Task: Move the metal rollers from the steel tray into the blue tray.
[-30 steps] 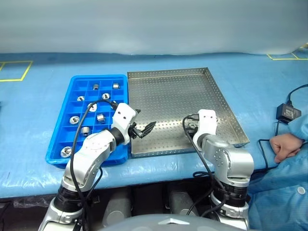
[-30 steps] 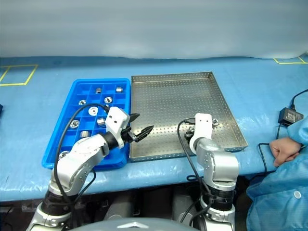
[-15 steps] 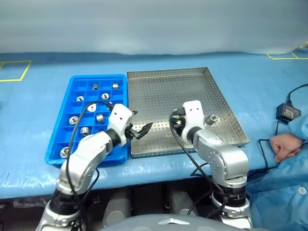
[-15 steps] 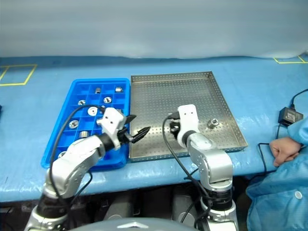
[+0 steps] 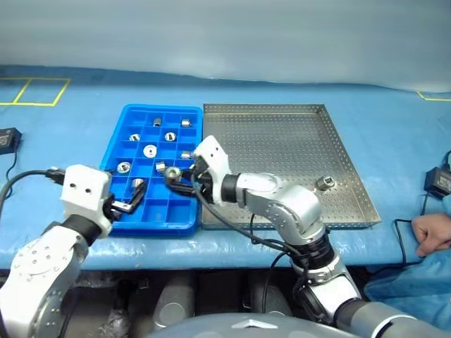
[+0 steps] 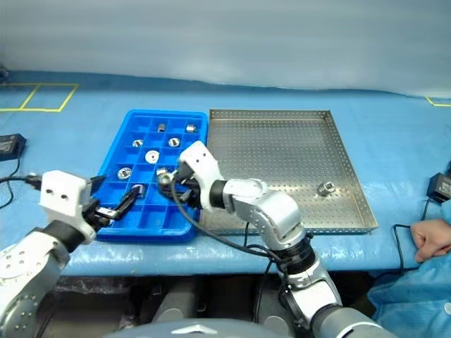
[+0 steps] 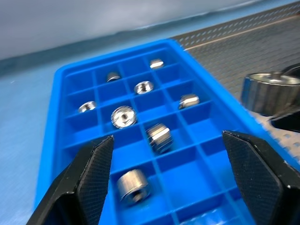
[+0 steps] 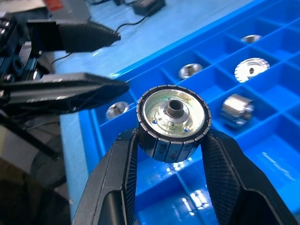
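Note:
The blue tray point(image 5: 115, 149) lies left of the steel tray point(image 5: 282, 134) on a blue-covered table, with several metal rollers point(image 7: 123, 116) in its compartments. One roller point(image 5: 325, 183) sits alone on the steel tray's right side. My right gripper point(image 5: 175, 177) reaches leftward over the blue tray's near part, shut on a ribbed roller point(image 8: 172, 122) with a dark centre hole. My left gripper point(image 5: 130, 201) hovers open at the blue tray's near left, its fingers point(image 7: 93, 173) wide apart and empty, pointing towards the held roller point(image 7: 269, 91).
A person's hand point(image 5: 431, 232) rests at the table's near right edge, beside a black power adapter point(image 5: 440, 179) and its cable. Another black box point(image 5: 7, 137) lies at the far left. Yellow tape lines point(image 5: 42, 91) mark the table's back left.
The view has turned left. My right gripper carried a roller from the steel tray leftward over the blue tray. My left gripper drew back and left from the steel tray's edge, still open.

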Motion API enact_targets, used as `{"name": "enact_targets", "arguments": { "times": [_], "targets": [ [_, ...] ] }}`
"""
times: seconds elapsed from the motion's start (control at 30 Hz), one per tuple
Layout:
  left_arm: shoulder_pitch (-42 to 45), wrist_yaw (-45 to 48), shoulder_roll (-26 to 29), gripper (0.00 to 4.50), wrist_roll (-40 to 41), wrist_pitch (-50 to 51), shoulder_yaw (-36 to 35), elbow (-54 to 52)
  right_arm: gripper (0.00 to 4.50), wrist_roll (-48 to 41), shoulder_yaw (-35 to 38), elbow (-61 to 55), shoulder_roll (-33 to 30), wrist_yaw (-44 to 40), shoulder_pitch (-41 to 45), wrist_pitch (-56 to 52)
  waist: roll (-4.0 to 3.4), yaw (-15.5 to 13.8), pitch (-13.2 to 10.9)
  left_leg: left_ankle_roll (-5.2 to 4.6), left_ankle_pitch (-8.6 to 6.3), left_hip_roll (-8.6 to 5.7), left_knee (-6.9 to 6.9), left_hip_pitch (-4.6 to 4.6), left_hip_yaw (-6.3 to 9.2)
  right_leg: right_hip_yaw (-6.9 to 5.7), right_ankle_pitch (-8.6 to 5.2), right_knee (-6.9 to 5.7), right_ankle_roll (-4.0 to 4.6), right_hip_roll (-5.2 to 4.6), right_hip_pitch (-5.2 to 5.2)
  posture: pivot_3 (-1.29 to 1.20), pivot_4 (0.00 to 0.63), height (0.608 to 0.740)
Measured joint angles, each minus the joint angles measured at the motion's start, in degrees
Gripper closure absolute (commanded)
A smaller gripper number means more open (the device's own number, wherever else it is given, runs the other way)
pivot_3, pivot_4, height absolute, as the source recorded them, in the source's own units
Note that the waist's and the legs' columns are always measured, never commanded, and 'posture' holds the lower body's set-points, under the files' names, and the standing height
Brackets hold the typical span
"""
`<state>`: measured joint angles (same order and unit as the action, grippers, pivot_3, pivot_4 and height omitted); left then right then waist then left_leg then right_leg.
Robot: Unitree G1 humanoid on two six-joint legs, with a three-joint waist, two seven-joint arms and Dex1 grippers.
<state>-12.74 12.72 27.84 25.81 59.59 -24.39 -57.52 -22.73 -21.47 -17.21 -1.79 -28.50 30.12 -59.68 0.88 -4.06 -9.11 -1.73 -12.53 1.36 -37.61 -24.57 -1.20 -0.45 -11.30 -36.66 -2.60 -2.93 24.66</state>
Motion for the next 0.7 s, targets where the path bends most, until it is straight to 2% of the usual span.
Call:
{"name": "enact_targets", "arguments": {
  "times": [0.1, 0.33, 0.57, 0.7],
  "targets": [
    [-2.1, -1.9, 0.7, 0.49, 0.0, 0.5, -1.5, -0.1, 2.85, 0.7, -4.1, 3.6, 1.1, -0.3, -0.3, 2.2, -0.02, -1.3, 0.0, 0.07, -0.03, 0.00, 0.00, 0.00, 0.05, -0.09, 0.00, 0.13, 0.00, -0.03, 0.07, 0.35, 0.150, 0.740],
    [-2.1, -4.2, 0.7, 0.49, 0.5, 1.7, -0.6, -0.2, 2.85, 2.4, -7.2, 8.3, 2.3, -0.3, -0.3, 5.6, 0.01, -2.6, 0.0, 0.36, -0.21, 0.00, 0.11, -0.03, 0.11, -0.33, 0.03, 0.51, -0.04, -0.11, 0.08, 0.34, 0.150, 0.740],
    [0.2, -4.6, 0.5, 0.49, 0.9, 2.5, 2.3, -0.3, 0.61, 4.3, -7.8, 10.0, 1.8, -0.2, -0.4, 7.1, 0.03, -3.1, 0.0, 0.23, -0.08, -0.02, 0.39, -0.09, 0.09, -0.35, 0.02, 0.58, 0.01, -0.07, -0.02, 0.30, 0.150, 0.740],
    [2.3, -4.3, 0.3, 0.49, 0.8, 2.4, 5.5, 0.2, 0.61, 5.7, -6.6, 8.0, 1.3, 1.6, -1.3, 9.3, 0.02, -3.1, 0.0, 0.27, -0.07, -0.16, 0.43, -0.11, 0.11, -0.36, 0.00, 0.61, 0.04, 0.00, -0.03, 0.25, 0.150, 0.740]
  ]
}}
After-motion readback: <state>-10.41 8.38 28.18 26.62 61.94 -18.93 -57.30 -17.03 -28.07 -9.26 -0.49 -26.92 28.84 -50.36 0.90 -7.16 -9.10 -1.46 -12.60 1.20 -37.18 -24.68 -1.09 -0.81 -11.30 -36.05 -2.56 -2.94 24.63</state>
